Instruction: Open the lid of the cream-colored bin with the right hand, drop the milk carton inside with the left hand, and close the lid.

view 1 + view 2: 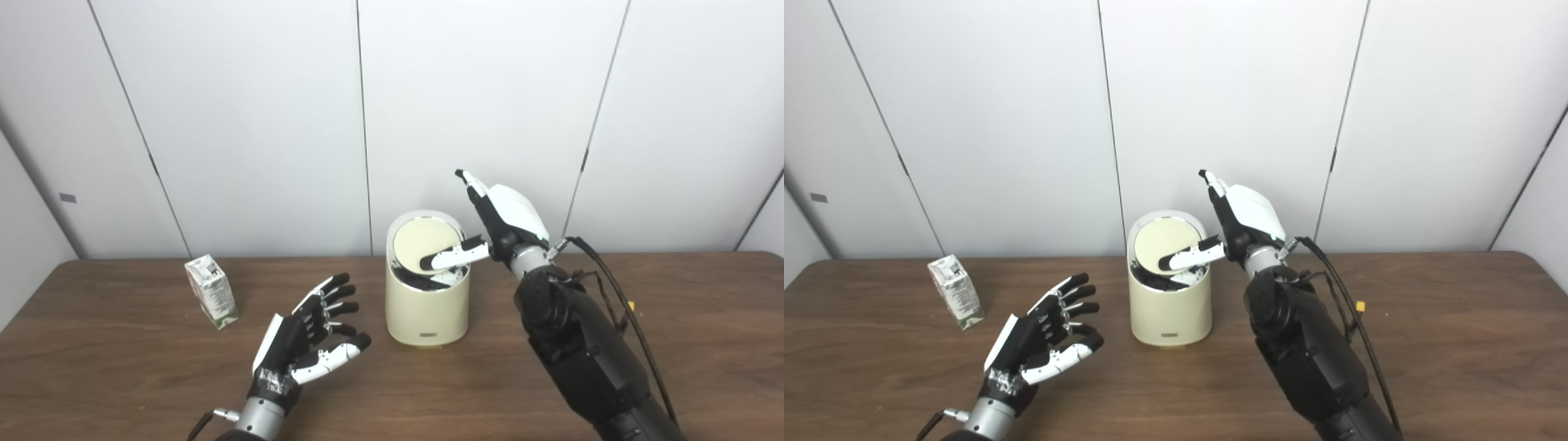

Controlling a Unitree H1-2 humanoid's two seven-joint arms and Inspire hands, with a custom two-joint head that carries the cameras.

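Fingers of my right hand (505,220) point up and back above the cream-colored bin (427,306), spread and holding nothing, while its thumb reaches left across the tilted round lid (422,245), whose front edge dips into the opening. My left hand (309,343) hovers with its palm facing right over the wooden table (122,367), fingers splayed and empty. I see the milk carton (212,291), a small printed box, standing upright left of the smooth, cylindrical bin, apart from both hands.
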